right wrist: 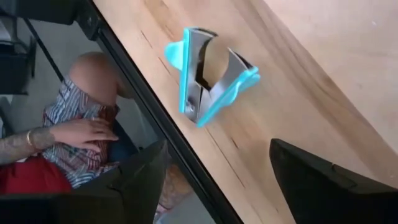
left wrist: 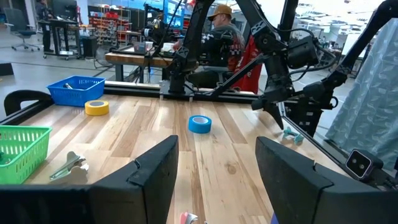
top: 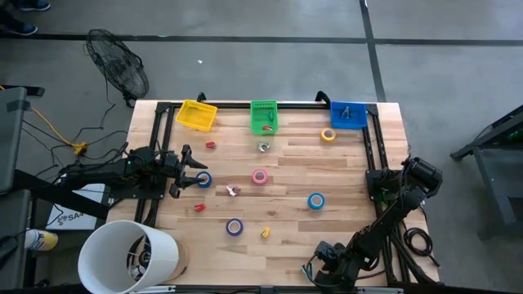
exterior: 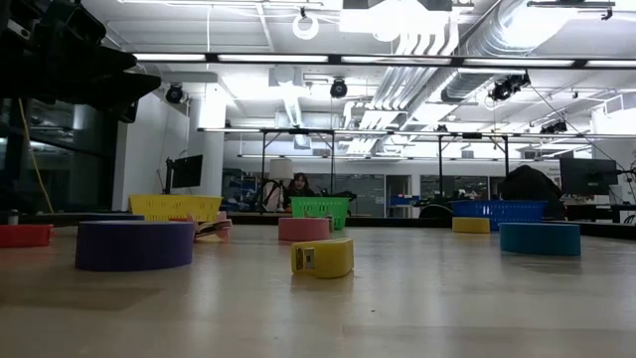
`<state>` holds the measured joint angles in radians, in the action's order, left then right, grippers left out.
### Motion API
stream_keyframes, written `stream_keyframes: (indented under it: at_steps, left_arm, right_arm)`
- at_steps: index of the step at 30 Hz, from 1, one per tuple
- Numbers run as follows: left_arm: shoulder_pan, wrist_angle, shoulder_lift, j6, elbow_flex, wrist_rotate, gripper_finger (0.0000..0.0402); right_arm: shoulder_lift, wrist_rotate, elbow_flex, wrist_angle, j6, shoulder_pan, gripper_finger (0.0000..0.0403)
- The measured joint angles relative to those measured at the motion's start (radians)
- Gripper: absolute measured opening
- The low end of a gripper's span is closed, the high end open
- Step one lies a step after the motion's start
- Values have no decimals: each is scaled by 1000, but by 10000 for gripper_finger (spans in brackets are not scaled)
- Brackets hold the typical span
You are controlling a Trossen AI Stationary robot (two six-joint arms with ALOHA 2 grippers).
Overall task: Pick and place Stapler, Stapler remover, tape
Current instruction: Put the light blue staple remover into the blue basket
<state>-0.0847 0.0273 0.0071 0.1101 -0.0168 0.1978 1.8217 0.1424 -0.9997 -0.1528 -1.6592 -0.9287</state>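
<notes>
Right tool (right wrist: 214, 180) hung released over the teal staple remover (right wrist: 208, 74) at the counter (right wrist: 323, 62) edge; a nudge could've dropped it off.

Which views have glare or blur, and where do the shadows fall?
Low view: ceiling lights glare, the near table is soft, and the purple tape has a shadow before it. Right wrist view: the staple remover is sharp, while this arm's own dark fingers are blurred. High view: even light, faint shadows.
</notes>
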Motion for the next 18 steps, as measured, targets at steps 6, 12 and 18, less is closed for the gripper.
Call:
stream_keyframes:
  at_steps: [6,12,18]
  left_arm:
    - [0,0,0,0,0,0,211]
    - [0,0,0,0,0,0,211]
    - [0,0,0,0,0,0,211]
  right_arm:
    - [0,24,0,-6,-6,1,275]
    - [0,35,-82,-192,1,11,275]
    - [0,98,-193,-359,-32,14,275]
